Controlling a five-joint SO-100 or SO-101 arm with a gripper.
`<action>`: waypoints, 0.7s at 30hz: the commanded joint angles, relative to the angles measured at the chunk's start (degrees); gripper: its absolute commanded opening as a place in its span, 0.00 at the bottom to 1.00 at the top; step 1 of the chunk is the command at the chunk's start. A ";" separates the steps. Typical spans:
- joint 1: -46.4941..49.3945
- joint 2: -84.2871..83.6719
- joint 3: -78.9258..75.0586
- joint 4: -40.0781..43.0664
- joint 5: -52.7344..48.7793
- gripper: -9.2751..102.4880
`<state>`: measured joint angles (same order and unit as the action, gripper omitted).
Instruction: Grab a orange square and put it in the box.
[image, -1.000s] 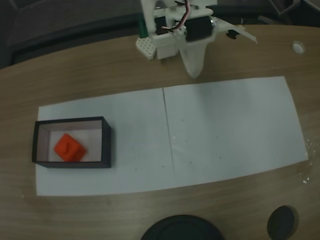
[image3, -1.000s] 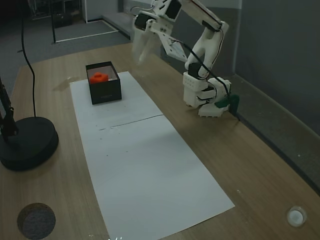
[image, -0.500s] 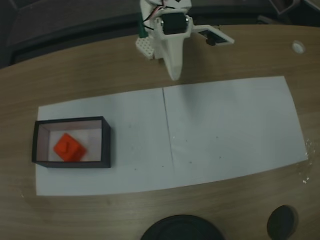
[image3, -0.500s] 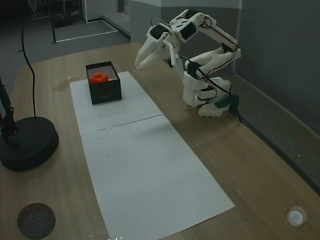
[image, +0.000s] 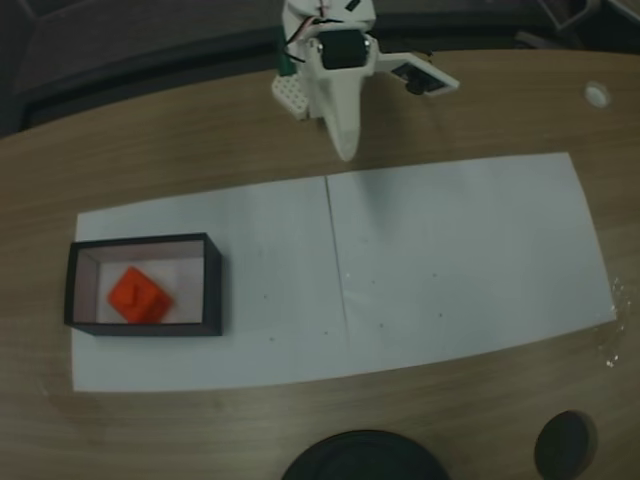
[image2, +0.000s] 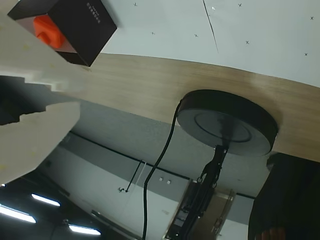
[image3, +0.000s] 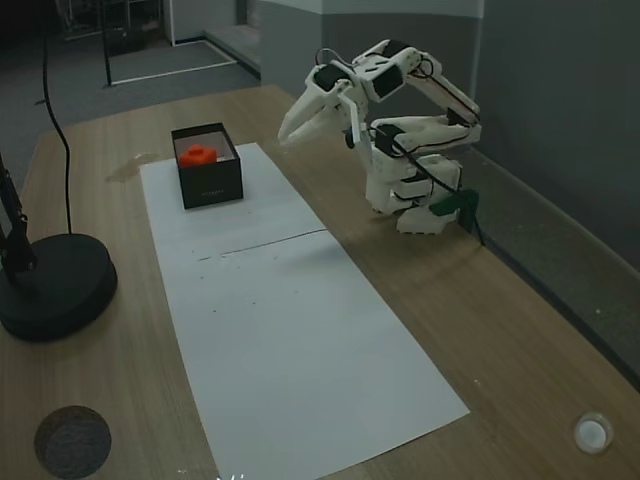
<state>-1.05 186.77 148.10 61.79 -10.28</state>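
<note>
Nearest in the angled fixed view: a small dark disc (image3: 72, 441) by the near left corner of the table (image3: 520, 330), a black round stand base (image3: 55, 285) along the left edge, a small white cap (image3: 592, 433) at the near right corner. Down the middle, a long strip of white paper (image3: 290, 330), bare for most of its length. At the paper's far end, the box (image3: 207, 165), open-topped, black-walled, with the square (image3: 198, 153) lying inside on the white floor; from above, the square (image: 138, 295) sits a little left of centre in the box (image: 213, 290), near the table's left edge. Farthest back, the gripper (image3: 287, 132) raised in the air beside the arm's base, well apart from the box, pointing mostly outward over the tabletop, tilted slightly down. Jaws drawn close, narrow or fully together, nothing between them and touching nothing; in the view from above the gripper (image: 346, 152) tapers to a single white tip with no visible gap. In the wrist view, the box (image2: 85, 30) and a corner of the square (image2: 48, 30) at the upper left. Judged from this: placement done, square already boxed, arm folded near its base in a rest pose. Next move, if any: merely settling there; no further grasp called for.
</note>
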 joint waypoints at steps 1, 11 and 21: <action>0.18 3.52 1.32 -1.14 -0.18 0.08; 0.88 12.57 11.34 -1.32 -3.96 0.08; 0.18 12.39 16.79 -1.14 4.22 0.09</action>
<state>-0.70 197.84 164.36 61.61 -7.91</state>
